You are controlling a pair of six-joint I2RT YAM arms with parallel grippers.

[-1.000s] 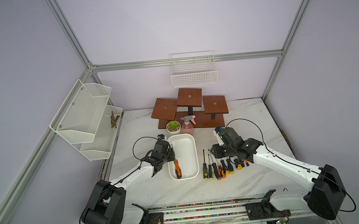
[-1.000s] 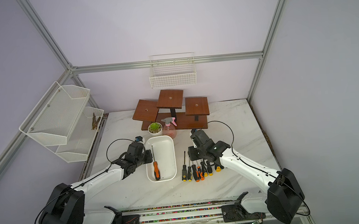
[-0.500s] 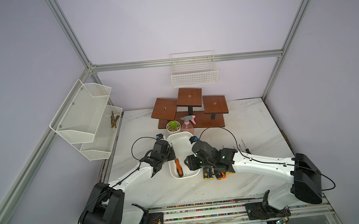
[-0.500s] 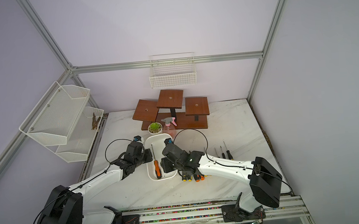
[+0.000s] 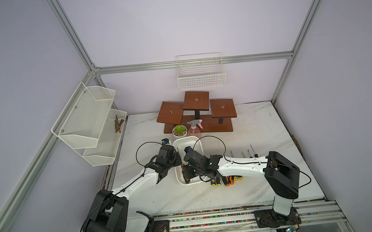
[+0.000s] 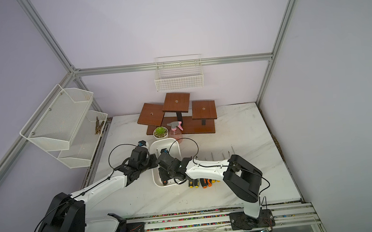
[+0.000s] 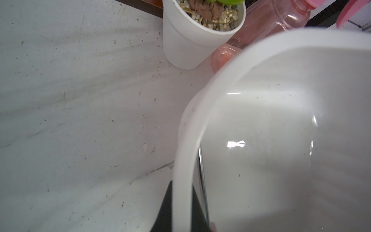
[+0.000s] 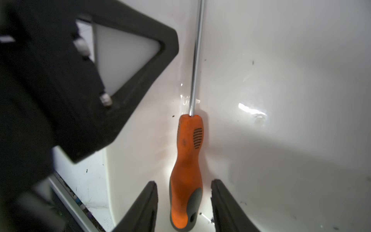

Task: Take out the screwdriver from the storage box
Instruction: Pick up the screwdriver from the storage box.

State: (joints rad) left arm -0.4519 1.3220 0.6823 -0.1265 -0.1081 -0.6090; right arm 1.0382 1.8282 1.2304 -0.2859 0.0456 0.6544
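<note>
An orange-handled steel screwdriver lying inside the shallow white plastic storage box is straddled by the right gripper, jaws parted and grasping nothing, while the box's rim is clamped by the left gripper, seemingly to steady it.

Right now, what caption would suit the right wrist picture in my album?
Open right gripper straddles the orange-handled screwdriver lying inside the white storage box, fingers not yet touching it.

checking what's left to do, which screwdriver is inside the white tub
The orange-handled screwdriver, lying in the storage box between the open fingers of the right tool; the other screwdrivers lie outside on the table.
</note>
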